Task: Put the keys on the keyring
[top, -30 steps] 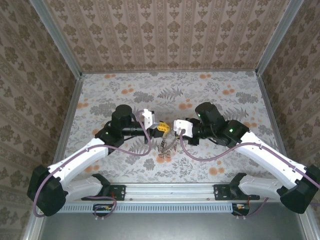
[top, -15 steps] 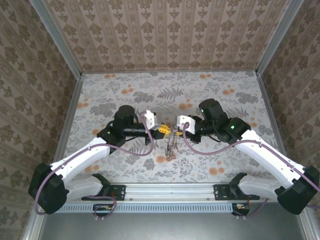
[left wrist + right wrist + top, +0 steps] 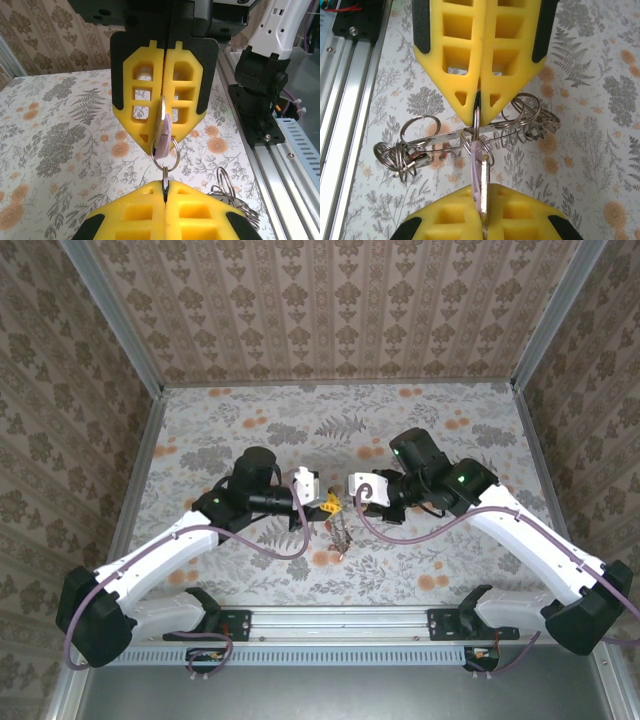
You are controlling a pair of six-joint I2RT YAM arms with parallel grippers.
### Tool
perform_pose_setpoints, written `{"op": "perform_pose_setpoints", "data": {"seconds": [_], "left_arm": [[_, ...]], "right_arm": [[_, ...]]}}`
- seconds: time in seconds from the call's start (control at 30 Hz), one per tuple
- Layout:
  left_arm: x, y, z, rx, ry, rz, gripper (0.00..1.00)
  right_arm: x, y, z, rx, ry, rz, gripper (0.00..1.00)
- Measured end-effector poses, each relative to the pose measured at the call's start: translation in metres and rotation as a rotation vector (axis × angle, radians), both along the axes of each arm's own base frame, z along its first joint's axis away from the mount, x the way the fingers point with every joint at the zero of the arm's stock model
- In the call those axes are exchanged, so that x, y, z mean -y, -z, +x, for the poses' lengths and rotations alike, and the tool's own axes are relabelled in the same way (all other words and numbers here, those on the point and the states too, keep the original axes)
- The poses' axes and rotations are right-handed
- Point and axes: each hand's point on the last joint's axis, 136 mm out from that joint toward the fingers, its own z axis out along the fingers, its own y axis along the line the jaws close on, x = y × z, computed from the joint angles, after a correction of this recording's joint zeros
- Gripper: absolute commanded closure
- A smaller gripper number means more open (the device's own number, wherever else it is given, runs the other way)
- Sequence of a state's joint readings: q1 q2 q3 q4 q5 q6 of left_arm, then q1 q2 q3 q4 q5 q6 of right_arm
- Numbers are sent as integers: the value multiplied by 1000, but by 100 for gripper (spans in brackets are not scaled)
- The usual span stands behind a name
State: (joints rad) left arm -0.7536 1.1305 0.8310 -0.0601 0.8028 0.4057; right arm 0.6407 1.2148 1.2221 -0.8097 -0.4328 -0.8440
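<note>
The table point(image 3: 420, 420) wears a white cloth printed with grey ferns and orange blossoms, and the walls point(image 3: 330, 310) carry tan paper with brown damask stripes. The arms point(image 3: 150, 575) are white with black joints and purple cables point(image 3: 398, 536), while the left gripper point(image 3: 165, 186) and right gripper point(image 3: 481, 189) have bright yellow fingers backed in black. The key point(image 3: 162, 136) looks pale lilac-pink at its head, though it shows edge-on, and the keyring point(image 3: 177, 153) and the spare rings point(image 3: 392, 155) are silver.

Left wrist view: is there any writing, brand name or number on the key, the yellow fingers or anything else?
No text can be read anywhere.
The key in the right gripper and the ring in the left gripper show no legible stamp; the yellow pads are blank; wall and table cover carry only patterns.
</note>
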Motion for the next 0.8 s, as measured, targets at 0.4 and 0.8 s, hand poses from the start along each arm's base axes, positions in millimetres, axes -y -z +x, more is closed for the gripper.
{"op": "perform_pose_setpoints", "data": {"seconds": [0.4,0.8], "left_arm": [[-27,26,42,-36,-258,-5,54],[-122,2,110,-106,-783,-95,42]], "right_arm": [[24,-16,12,151,-60,-360,100],[42,-21,60,688,-204,-782,100]]}}
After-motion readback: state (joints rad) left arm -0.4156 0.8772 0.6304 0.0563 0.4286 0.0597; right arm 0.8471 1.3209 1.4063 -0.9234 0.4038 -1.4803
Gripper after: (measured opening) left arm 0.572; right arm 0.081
